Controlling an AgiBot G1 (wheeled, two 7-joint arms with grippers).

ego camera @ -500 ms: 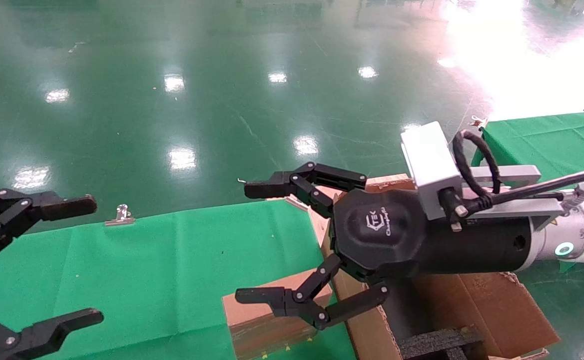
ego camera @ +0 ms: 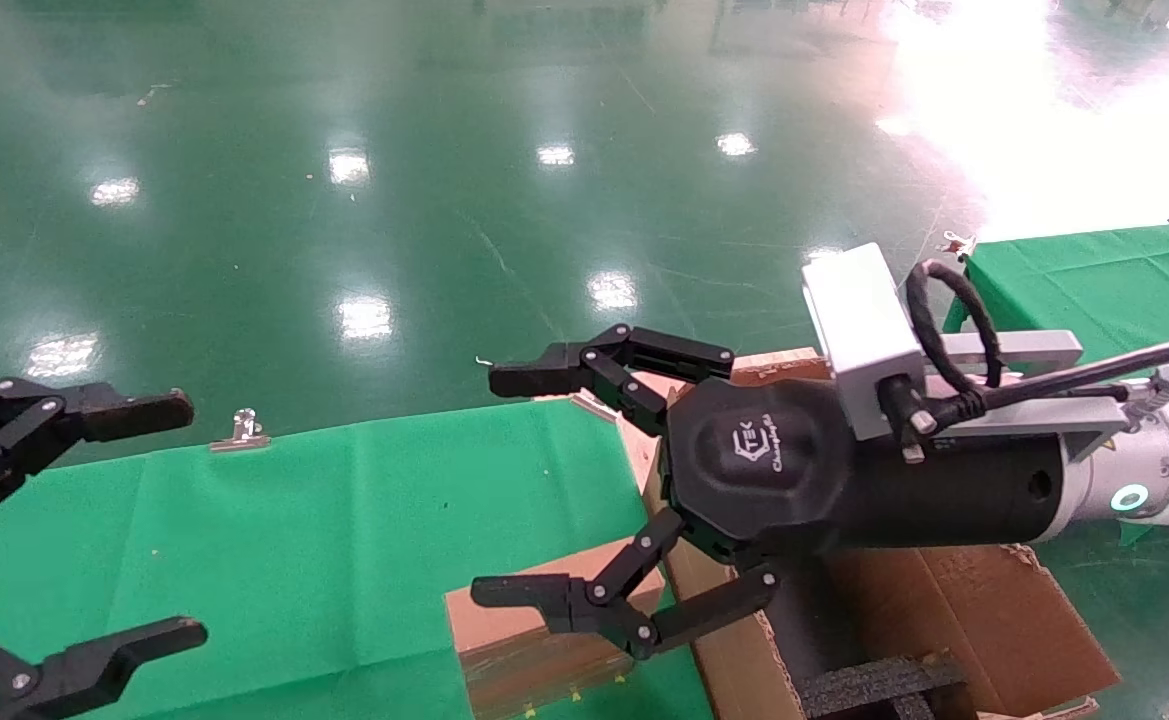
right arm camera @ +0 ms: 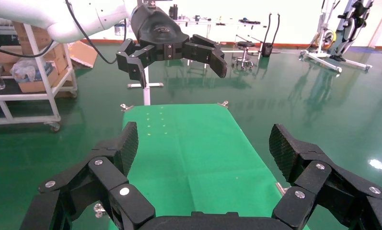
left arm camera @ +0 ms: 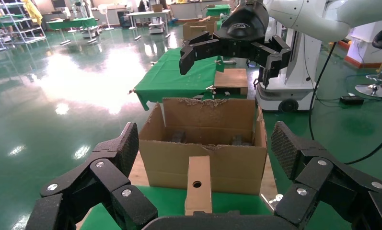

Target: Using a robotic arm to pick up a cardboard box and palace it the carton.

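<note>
Head view: cardboard box [ego camera: 534,640] half-hidden by right gripper [ego camera: 534,490]

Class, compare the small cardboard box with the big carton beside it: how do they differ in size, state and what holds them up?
The cardboard box is small, narrow and closed, with a round hole; the carton is far bigger and open, with ragged flaps. The box sits on the green table, the carton beside it. Both are brown cardboard.

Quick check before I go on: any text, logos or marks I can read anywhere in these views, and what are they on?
"TEK": logo on the right gripper housing, head view.
Slanted script beside that logo: too small to read.
cardboard box: no print shows, only a round hole in its narrow side.
carton: no legible marking.
</note>
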